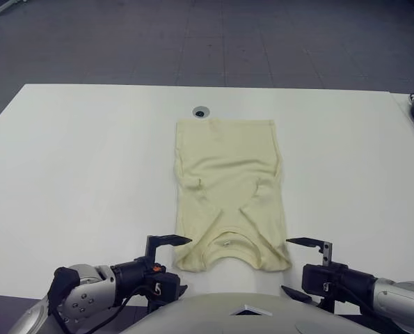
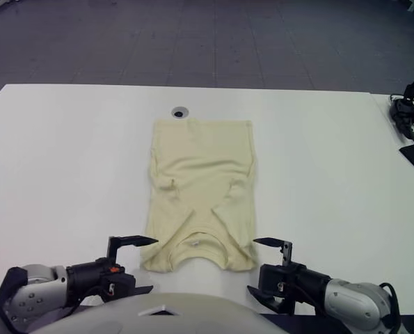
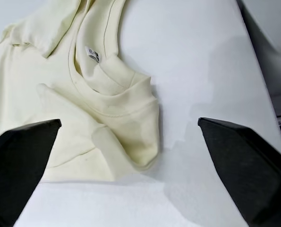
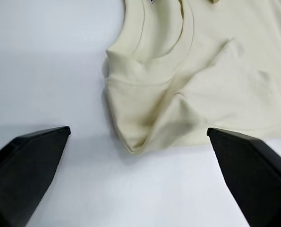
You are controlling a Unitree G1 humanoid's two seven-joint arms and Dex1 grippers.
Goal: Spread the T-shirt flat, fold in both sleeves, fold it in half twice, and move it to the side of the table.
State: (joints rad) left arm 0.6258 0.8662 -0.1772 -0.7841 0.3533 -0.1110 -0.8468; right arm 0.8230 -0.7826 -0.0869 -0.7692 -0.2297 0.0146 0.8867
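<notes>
The pale yellow T-shirt lies near the middle of the white tabletop, both sleeves folded in over its front. Its collar end points to 6 o'clock and its hem to 12 o'clock, just beside a round cable hole. The left pincer hovers at 7 o'clock from the shirt, by the collar-end corner, fingers apart. The right pincer sits at 5 o'clock by the other corner, also spread. Neither touches the cloth.
</notes>
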